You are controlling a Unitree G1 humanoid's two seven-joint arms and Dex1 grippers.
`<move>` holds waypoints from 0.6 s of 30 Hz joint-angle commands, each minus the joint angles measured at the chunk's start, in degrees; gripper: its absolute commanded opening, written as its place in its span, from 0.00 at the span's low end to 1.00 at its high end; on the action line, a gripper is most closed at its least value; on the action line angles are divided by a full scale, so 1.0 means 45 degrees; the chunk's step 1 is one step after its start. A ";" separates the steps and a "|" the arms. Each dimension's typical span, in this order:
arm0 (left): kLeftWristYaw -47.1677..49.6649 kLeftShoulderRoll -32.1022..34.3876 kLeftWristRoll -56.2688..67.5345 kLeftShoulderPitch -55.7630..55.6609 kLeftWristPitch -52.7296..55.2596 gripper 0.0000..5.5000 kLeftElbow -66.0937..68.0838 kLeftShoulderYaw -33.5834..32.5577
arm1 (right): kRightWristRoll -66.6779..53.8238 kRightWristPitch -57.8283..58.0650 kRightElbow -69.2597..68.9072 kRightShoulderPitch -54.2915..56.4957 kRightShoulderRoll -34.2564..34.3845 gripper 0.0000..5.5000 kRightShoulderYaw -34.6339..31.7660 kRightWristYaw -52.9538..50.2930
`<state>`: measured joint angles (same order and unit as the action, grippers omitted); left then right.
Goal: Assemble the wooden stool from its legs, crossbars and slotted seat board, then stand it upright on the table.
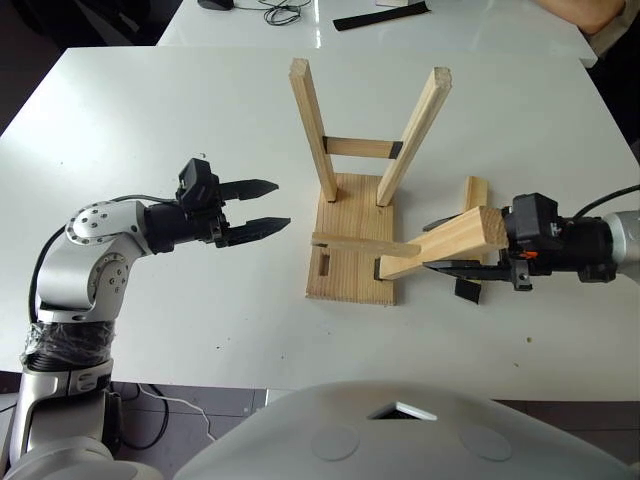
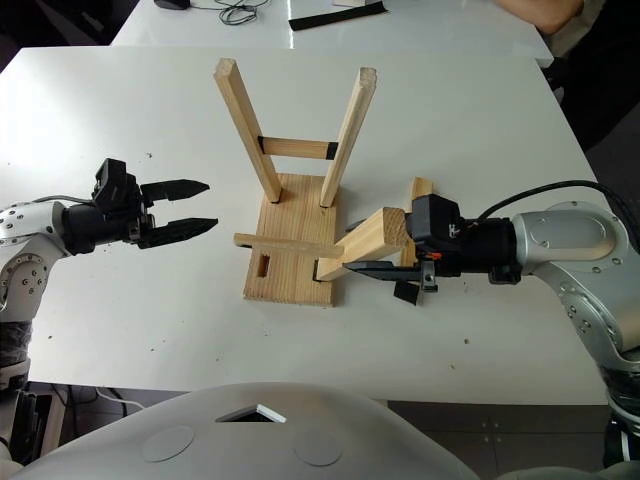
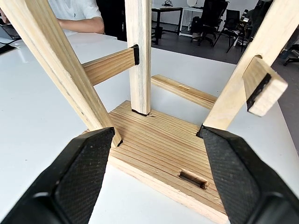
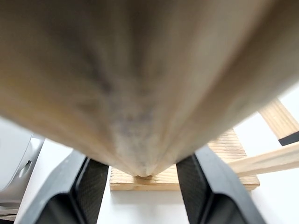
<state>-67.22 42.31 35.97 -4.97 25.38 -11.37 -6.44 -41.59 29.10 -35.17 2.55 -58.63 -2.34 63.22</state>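
The slotted seat board [image 1: 345, 225] lies flat mid-table. Two legs [image 1: 312, 125] [image 1: 412, 135] stand in its far end, joined by a crossbar [image 1: 357, 147]. My right gripper [image 1: 446, 246] is shut on a third leg [image 1: 445, 245], tilted, with its foot at the board's near right corner. From that leg a thin crossbar [image 1: 365, 243] sticks out to the left over the board. An empty slot [image 3: 194, 177] shows near the board's left edge. My left gripper [image 1: 268, 206] hovers open to the left of the board, holding nothing. In the right wrist view the held leg [image 4: 140, 79] sits between the fingers [image 4: 84, 186].
A loose wooden piece [image 1: 476, 190] with a black end [image 1: 468, 292] lies on the table right of the board, under my right gripper. A second table behind holds cables and a black strap [image 1: 380, 17]. White tabletop [image 1: 150, 110] spreads to the left.
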 commanded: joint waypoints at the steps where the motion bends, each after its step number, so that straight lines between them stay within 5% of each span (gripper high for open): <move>1: 0.0164 -0.0031 -0.0087 -0.0111 0.0016 0.63 -0.0095 0.0071 | 0.1307 0.0763 0.0791 0.1095 -0.0269 0.36 0.1909 0.0586; 10: 0.0363 -0.0154 0.0034 -0.0161 0.0235 0.63 -0.0348 0.0234 | 0.3047 0.1429 0.3189 0.1864 0.0811 0.36 0.5784 0.0655; 18: 0.0503 -0.0214 0.0045 -0.0238 0.0283 0.63 -0.0274 0.0222 | 0.3762 0.1113 0.3218 0.0537 0.0731 0.36 0.7187 -0.0158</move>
<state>-65.94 41.85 36.07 -5.17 25.64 -12.08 -6.09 -37.17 26.65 -24.61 17.35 -53.65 15.40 64.33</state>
